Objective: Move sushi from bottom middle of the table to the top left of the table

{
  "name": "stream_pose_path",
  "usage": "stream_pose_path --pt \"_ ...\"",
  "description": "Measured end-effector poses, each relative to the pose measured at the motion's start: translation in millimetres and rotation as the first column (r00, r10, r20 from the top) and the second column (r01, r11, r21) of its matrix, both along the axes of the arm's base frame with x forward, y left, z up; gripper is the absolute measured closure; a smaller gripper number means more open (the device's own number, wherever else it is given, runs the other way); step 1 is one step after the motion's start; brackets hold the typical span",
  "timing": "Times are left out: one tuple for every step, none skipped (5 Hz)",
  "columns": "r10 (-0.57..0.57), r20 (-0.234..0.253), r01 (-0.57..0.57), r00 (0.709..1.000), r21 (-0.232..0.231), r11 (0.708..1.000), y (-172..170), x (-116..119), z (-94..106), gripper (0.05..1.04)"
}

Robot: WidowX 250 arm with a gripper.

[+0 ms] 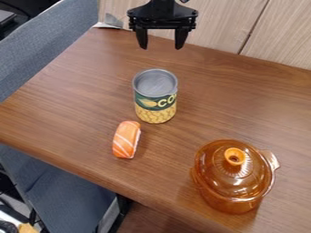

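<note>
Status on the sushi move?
Gripper over table's far edge, jaws open, empty. Sushi on table, near side, not yet moved. Can stands just beyond it, possibly in the arm's way.

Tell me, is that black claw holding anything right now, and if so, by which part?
Nothing is held: the gripper hangs open with a gap between its fingers.

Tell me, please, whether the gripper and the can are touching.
Apart. The camera view shows a strip of brown tabletop between the gripper and the can.
</note>
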State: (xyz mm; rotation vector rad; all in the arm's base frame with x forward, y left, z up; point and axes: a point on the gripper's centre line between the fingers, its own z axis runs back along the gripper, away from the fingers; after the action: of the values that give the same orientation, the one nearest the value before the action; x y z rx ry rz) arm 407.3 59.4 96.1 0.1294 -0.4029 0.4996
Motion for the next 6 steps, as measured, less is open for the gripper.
stream_pose_path --pt "0.004 -0.036 -0.004 0.999 -0.007 1.0 0.0 -1.7 -13.0 0.083" --pt "0.012 -0.061 -0.014 0.998 -0.044 0.999 -3.1 -0.9 -5.8 0.083" --pt "0.019 -0.017 -0.02 1.0 -0.035 0.999 3.7 -6.3 20.7 0.083" --pt "0.027 0.005 -0.027 1.0 0.001 1.0 7.0 -31.0 47.7 0.083" --pt "0.029 -0.008 -0.029 1.0 0.053 0.998 10.9 -70.3 47.7 0.083" --pt "0.032 -0.021 -0.031 0.999 0.045 0.999 14.3 -107.6 41.9 0.083"
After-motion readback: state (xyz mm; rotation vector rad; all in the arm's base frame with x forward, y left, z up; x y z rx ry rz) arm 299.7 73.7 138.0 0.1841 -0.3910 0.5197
